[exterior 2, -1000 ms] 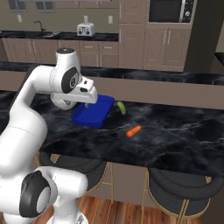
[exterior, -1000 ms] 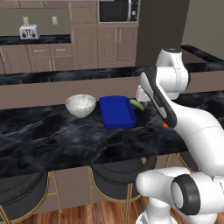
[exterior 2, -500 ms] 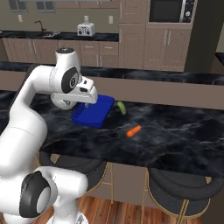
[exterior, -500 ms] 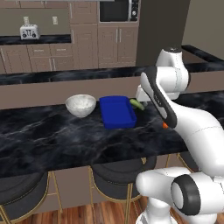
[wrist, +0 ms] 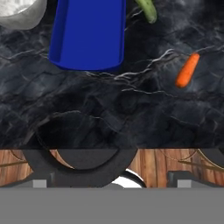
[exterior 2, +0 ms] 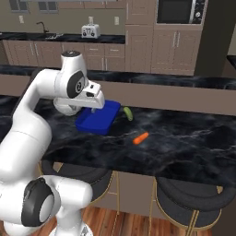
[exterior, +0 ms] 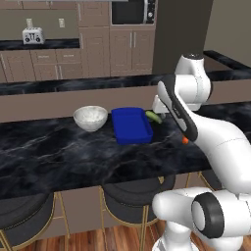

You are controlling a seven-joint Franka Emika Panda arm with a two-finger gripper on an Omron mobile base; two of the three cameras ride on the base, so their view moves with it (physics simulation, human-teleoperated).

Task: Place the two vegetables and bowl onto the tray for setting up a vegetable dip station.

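The black marbled surface (exterior: 59, 157) carries all four task things, none of them stacked. The tray (exterior: 131, 125) lies flat near the middle with nothing in it. The bowl (exterior: 90, 117) sits upright just left of the tray, apart from it, and shows best in the left base view; in the right base view the arm covers that spot. The hand view catches only an edge of the bowl (wrist: 19, 13) at its top left corner.

The green piece (exterior: 153, 116) lies on the surface just right of the tray's far end. The right base view shows the green piece (exterior 2: 127, 113) clear of the tray (exterior 2: 97, 120), not on it. The carrot (exterior 2: 141, 138) lies further right and nearer, well apart from the tray. In the left base view only a sliver of the carrot (exterior: 185, 140) peeks out from behind the forearm, while the hand view shows the whole carrot (wrist: 187, 70) lying at a slant on bare marble, right of the tray (wrist: 87, 35), with the green piece (wrist: 148, 9) cut off by the top edge.

The hand hangs above the surface, on the tray's near side, not over it. The jaws stand wide apart with nothing between them; their two tips sit at the bottom corners of the hand view. Stools (exterior: 132, 193) stand under the near edge, and a toaster (exterior 2: 88, 31) sits on the back counter.
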